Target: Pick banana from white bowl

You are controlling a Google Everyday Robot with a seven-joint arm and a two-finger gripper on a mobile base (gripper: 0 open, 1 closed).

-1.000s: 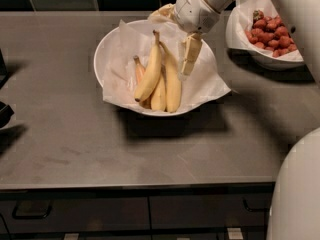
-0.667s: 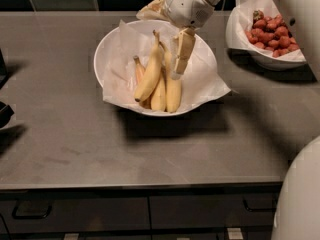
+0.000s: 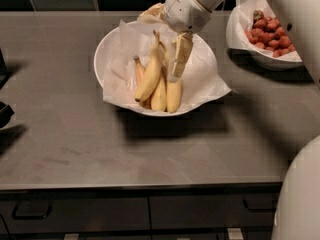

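**A:** How is the room around it looking?

**B:** The grey table (image 3: 75, 134) is filling most of the view. Its front edge is running along at 6 o'clock above dark drawers (image 3: 210, 211). Open surface is lying from 5 round to 9 o'clock of the white bowl (image 3: 100, 54). At 2 o'clock a bowl of strawberries (image 3: 236, 31) is crowding in, near but apart.

**A:** And the arm?

**B:** The pale arm (image 3: 192, 6) is coming in from 1 o'clock and hanging over the far half of the white bowl.

**A:** Where is the banana lying?

**B:** The banana (image 3: 150, 74) is lying inside the white bowl on crinkled paper (image 3: 205, 81). It is leaning across the other bananas (image 3: 172, 94), with its stem pointing to 12 o'clock and its blunt end to 7 o'clock.

**A:** Relative to the hand?

**B:** The hand (image 3: 175, 74) is pointing down into the bowl, and the banana is sitting just beside it at 9 o'clock. Whether they are touching, I cannot tell. The hand is released.

**A:** How is the banana looking?

**B:** It is showing long, clearly curved and pale yellow, with a dark brown stem tip.
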